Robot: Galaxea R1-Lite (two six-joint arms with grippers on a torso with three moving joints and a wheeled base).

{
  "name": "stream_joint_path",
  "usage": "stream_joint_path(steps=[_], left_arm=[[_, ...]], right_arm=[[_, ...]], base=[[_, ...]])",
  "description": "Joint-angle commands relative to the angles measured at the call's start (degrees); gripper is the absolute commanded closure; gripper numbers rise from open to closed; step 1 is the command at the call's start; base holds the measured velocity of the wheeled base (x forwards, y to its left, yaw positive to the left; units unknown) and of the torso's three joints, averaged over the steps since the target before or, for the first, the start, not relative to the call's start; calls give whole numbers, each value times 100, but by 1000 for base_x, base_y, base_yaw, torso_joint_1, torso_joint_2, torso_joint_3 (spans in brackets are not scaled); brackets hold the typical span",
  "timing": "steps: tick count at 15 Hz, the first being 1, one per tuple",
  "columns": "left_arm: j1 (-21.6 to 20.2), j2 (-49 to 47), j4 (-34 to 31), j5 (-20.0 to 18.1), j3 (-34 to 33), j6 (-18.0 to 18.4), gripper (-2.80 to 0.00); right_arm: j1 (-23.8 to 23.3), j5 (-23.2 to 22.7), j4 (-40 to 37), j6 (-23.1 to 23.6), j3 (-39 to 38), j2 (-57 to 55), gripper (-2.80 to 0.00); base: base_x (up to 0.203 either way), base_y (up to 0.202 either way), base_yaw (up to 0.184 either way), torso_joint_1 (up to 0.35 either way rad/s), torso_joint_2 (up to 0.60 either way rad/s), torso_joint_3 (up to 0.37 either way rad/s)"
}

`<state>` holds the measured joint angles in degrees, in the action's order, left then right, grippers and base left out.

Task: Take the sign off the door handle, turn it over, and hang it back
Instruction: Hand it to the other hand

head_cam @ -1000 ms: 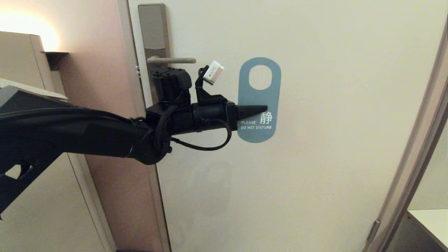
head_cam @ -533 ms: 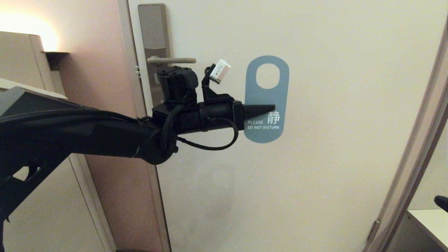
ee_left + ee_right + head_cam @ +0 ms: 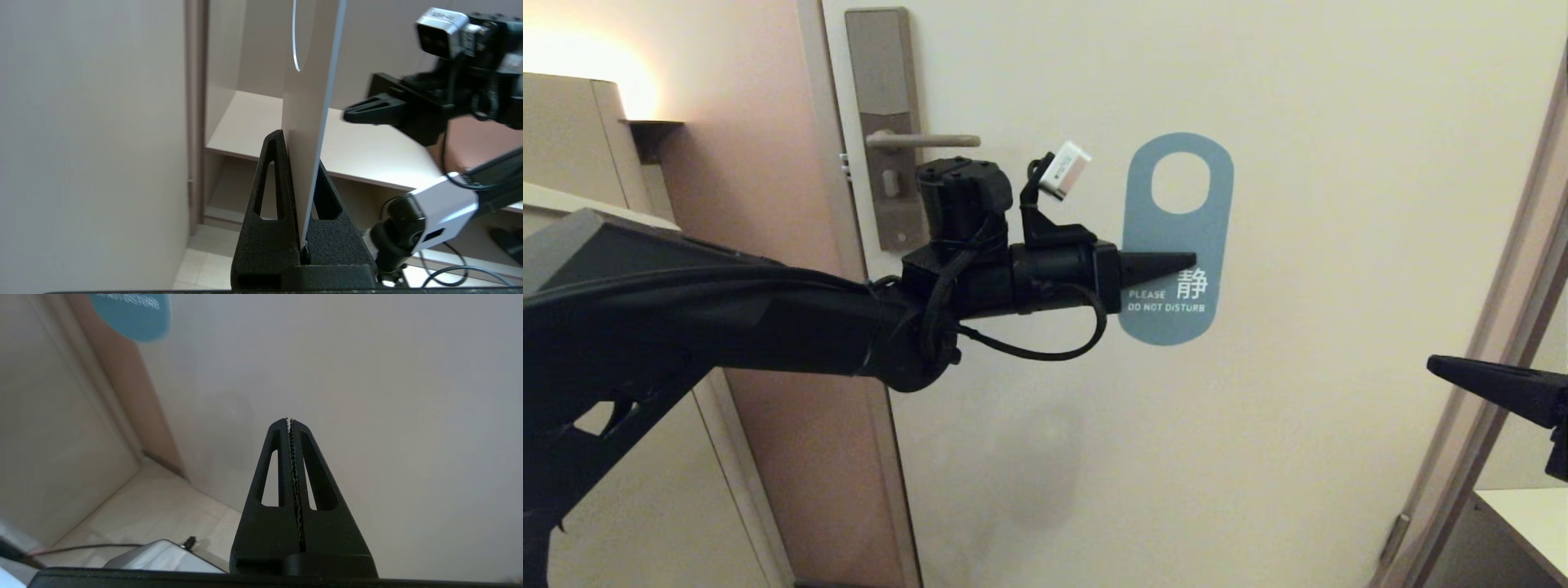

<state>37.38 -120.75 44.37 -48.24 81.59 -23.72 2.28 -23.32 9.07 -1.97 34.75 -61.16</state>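
The sign (image 3: 1176, 237) is a blue card reading "PLEASE DO NOT DISTURB" with an oval hole near its top. It hangs upright in front of the door, off the door handle (image 3: 923, 140) and to its right. My left gripper (image 3: 1188, 260) is shut on the sign's left edge at mid-height. In the left wrist view the sign (image 3: 310, 102) stands edge-on between the jaws of the left gripper (image 3: 300, 153), pale side toward the door. My right gripper (image 3: 1433, 364) enters from the right edge, shut and empty, below and right of the sign. In its own view the right gripper (image 3: 289, 420) faces the door, with the sign (image 3: 135, 316) above.
The cream door (image 3: 1298, 408) fills the middle, with a tall lock plate (image 3: 882, 122) at its left edge. A pink wall strip (image 3: 760, 204) and a cabinet (image 3: 572, 147) stand on the left. The door frame (image 3: 1494, 367) and a pale shelf (image 3: 1527, 514) lie on the right.
My left gripper has carried the sign to the right, further from the door handle. My right gripper has risen into the head view at the right edge.
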Motion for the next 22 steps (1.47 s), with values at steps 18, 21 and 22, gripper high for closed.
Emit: stream_joint_path(steps=[18, 21, 22], left_arm=[[129, -687, 36, -107, 770, -147, 0], [220, -696, 439, -109, 835, -643, 0], [237, -714, 655, -114, 861, -936, 0]], right_arm=[[59, -948, 1061, 697, 302, -1458, -280], [225, -1004, 1396, 689, 314, -1641, -280], [238, -1064, 1459, 674, 314, -1690, -280]], base=[[0, 0, 0, 0, 0, 0], [0, 0, 0, 0, 0, 0], [0, 0, 0, 0, 0, 0]])
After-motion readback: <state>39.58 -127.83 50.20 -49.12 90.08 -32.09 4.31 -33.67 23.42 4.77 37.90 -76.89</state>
